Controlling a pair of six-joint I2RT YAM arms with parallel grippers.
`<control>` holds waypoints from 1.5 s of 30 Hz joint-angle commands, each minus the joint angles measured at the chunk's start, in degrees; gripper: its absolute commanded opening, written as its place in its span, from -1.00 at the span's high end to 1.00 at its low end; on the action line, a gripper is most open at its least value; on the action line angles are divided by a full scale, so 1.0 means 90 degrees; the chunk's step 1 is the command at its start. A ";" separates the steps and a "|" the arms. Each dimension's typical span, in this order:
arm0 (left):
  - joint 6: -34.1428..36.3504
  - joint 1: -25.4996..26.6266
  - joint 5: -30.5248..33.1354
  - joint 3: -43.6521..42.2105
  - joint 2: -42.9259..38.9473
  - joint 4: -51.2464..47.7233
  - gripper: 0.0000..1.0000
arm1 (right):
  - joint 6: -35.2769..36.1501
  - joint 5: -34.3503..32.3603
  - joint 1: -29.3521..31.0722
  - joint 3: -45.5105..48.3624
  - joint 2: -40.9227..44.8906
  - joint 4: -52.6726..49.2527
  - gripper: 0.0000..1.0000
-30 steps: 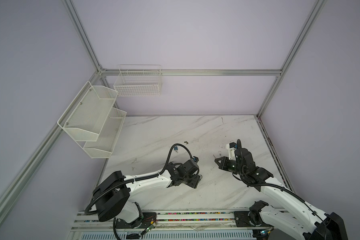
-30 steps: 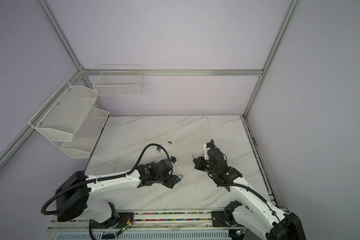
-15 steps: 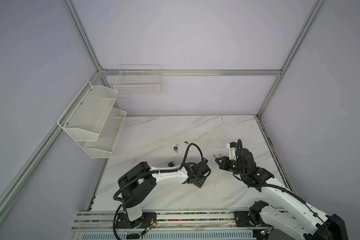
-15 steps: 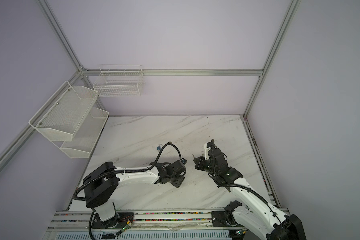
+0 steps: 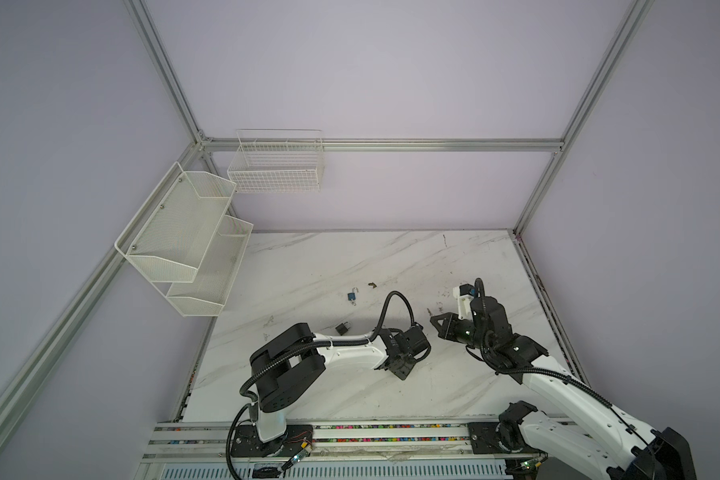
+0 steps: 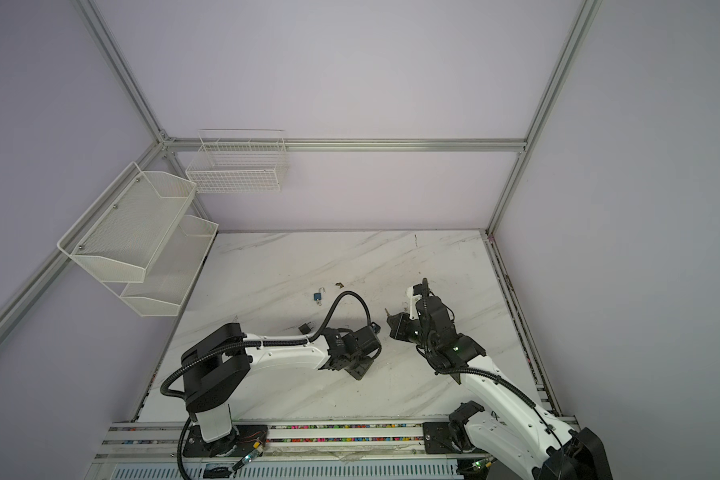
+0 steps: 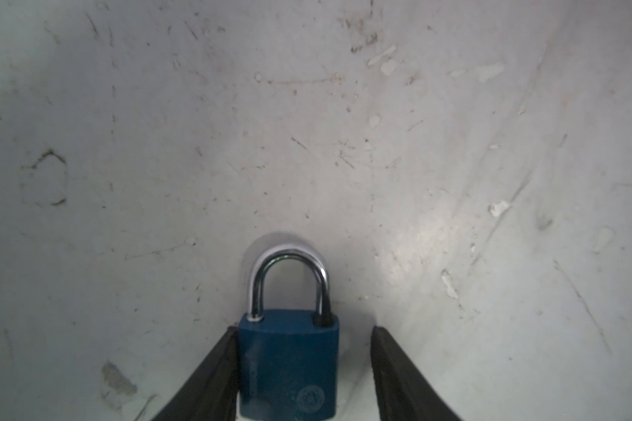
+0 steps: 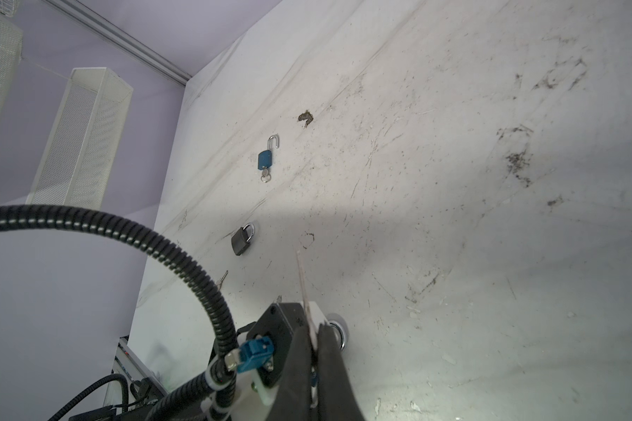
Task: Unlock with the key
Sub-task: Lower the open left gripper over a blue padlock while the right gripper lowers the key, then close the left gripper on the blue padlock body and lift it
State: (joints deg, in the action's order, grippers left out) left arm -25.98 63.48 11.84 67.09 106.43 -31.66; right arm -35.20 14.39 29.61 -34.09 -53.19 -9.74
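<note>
A blue padlock [image 7: 289, 364] with a closed chrome shackle [image 7: 289, 255] lies on the white marble table [image 5: 350, 257], between the fingers of my left gripper [image 7: 303, 330]. One finger [image 7: 216, 371] touches the lock's side and a gap remains at the other, so the gripper is open. In both top views my left gripper [image 5: 402, 368] [image 6: 358, 370] points down at the front middle and hides this lock. My right gripper [image 5: 433, 322] [image 6: 393, 323] [image 8: 312, 330] hovers just to its right, shut on the key [image 8: 303, 284], whose thin blade sticks out past the tips.
A second blue padlock [image 5: 352, 296] [image 8: 265, 160], its shackle open and a key in it, lies further back. A dark padlock [image 5: 342, 328] [image 8: 241, 240] lies behind the left forearm. White wire baskets [image 5: 184, 241] hang on the left and back walls.
The left arm has lowered its gripper, uncovering the two padlocks behind it. Its jaws have narrowed. The right arm has not moved.
</note>
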 commanded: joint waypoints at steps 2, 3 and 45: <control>-0.0369 0.0043 0.0293 0.0648 0.0200 -0.0315 -0.13 | 0.0106 0.0022 -0.0018 -0.0032 0.0023 0.0017 1.00; -0.0417 0.0028 0.0345 0.0657 0.0229 -0.0333 -0.13 | 0.0103 0.0012 -0.0017 -0.0017 0.0034 0.0017 1.00; -0.1413 -0.0011 0.0426 0.0797 0.0284 -0.1097 0.32 | 0.0015 0.0043 -0.0018 -0.0211 0.0201 -0.0162 1.00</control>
State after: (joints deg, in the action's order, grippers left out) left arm -36.45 63.57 13.91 71.96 109.32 -38.65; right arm -35.24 14.57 29.61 -34.17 -52.31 -9.80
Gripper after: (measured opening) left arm 0.370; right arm 0.062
